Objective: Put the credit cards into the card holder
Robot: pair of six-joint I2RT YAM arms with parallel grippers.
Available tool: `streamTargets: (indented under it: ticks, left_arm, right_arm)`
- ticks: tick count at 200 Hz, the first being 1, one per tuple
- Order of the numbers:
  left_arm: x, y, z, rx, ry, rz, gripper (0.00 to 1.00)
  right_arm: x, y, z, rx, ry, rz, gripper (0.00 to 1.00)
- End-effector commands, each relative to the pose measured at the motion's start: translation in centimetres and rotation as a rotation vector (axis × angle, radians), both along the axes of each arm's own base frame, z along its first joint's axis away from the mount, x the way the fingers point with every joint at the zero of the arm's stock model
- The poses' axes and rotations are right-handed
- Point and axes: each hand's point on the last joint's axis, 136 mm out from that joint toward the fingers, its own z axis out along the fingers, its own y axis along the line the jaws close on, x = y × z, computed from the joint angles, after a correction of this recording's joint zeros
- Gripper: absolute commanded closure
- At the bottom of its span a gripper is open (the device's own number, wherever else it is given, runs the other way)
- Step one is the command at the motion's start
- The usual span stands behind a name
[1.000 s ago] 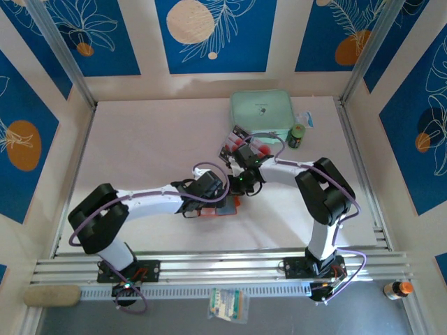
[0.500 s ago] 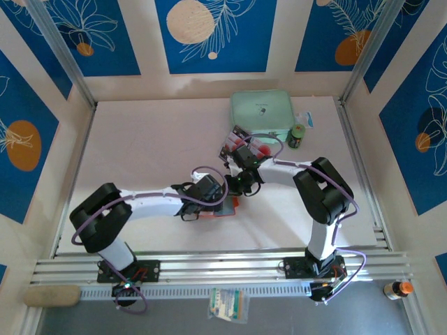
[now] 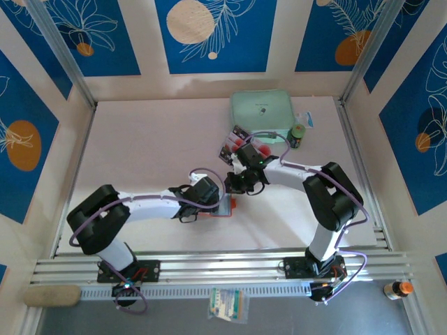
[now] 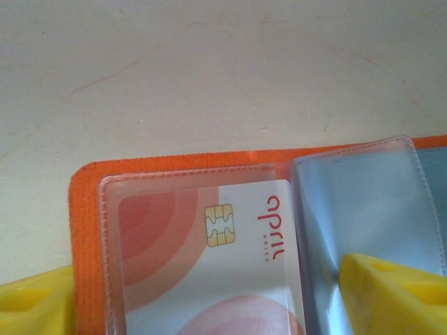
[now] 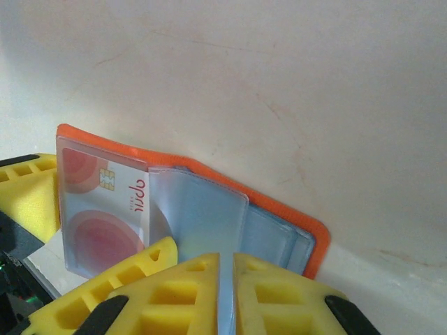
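The orange card holder (image 3: 230,207) lies open on the table between both grippers. One credit card (image 4: 202,258), pale with red circles and a gold chip, sits inside its left clear sleeve. My left gripper (image 4: 209,286) is open, its yellow fingers (image 4: 391,293) straddling that sleeve. My right gripper (image 5: 225,264) is shut on a clear inner sleeve (image 5: 202,216) and holds it raised off the card holder (image 5: 318,244). More credit cards (image 3: 248,146) lie in a clear tray behind the right gripper (image 3: 244,183).
The clear tray (image 3: 230,148) stands just behind the grippers. A mint-green case (image 3: 262,108) lies at the back, with a small green bottle (image 3: 297,136) to its right. Open table stretches to the left and along the front.
My left gripper's jaws have narrowed and it has slid slightly nearer and left over the card holder. The right arm's elbow has swung right.
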Motion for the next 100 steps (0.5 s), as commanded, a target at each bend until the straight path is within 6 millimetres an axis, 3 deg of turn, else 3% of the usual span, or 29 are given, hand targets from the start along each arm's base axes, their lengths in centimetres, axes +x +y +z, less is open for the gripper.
streamTargets:
  ticks: [1,37,100]
  left_arm:
    - [-0.61,-0.12,0.0,-0.014,0.005,-0.018,0.16]
    - [-0.26,-0.28,0.97,-0.021,-0.019,-0.026,0.15]
    - [-0.6,-0.05,0.07,-0.018,-0.007,-0.026,0.24]
  right_arm:
    - [-1.01,0.08,0.04,0.016,0.027,-0.001,0.88]
    - [-0.92,-0.11,-0.34,0.001,0.031,-0.005,0.9]
    - [-0.95,0.3,-0.69,0.01,0.053,-0.002,0.83]
